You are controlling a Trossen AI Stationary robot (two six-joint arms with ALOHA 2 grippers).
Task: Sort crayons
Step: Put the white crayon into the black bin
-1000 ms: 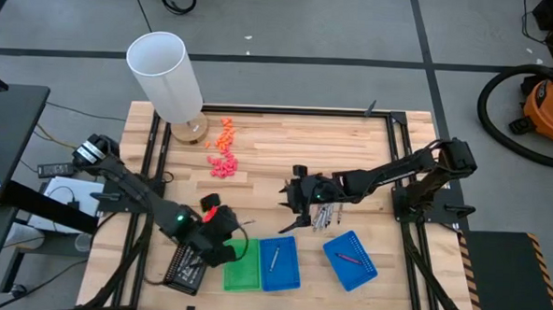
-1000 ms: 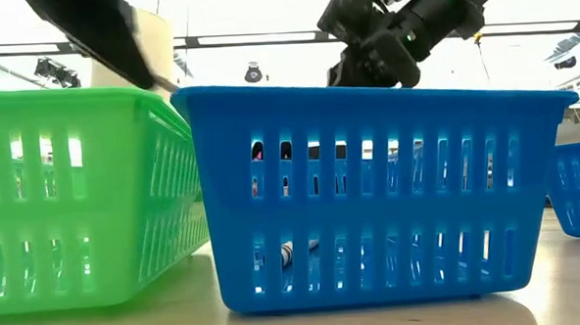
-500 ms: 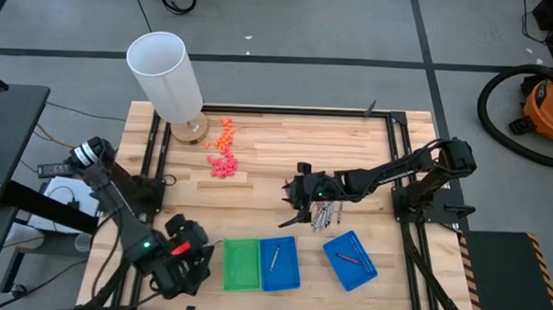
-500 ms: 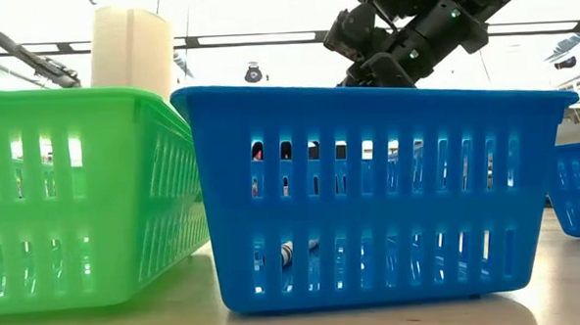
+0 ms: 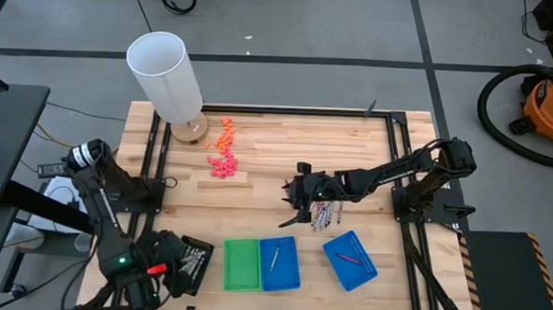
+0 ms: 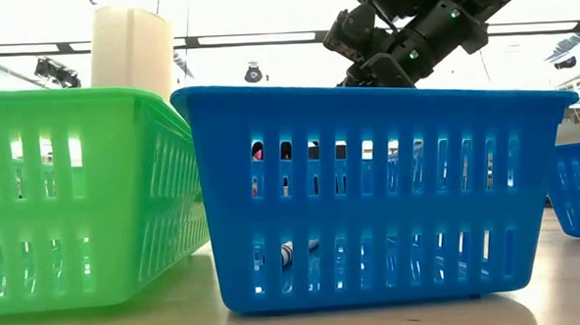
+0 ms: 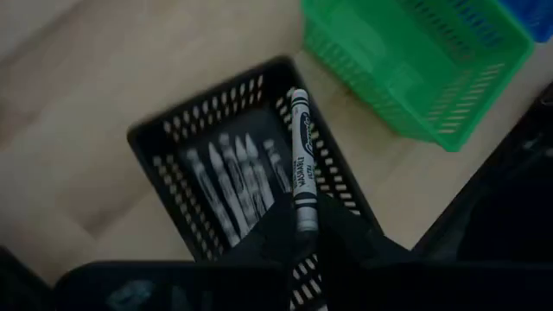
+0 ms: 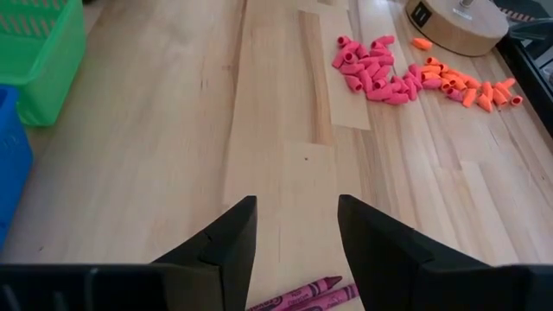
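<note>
Silver-grey crayon (image 7: 301, 164) clamped in left tool (image 7: 298, 226) above black tray (image 7: 192, 138); right tool (image 8: 296, 226) apart.

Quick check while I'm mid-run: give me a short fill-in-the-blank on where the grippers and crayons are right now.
1. The left gripper is shut on a ____ crayon.
2. That crayon hangs over the ____ tray, which already holds similar crayons.
3. The right gripper is ____, with magenta crayons on the table under it.
4. The green tray sits directly beside a ____ tray.

Missing words: grey; black; open; blue
</note>
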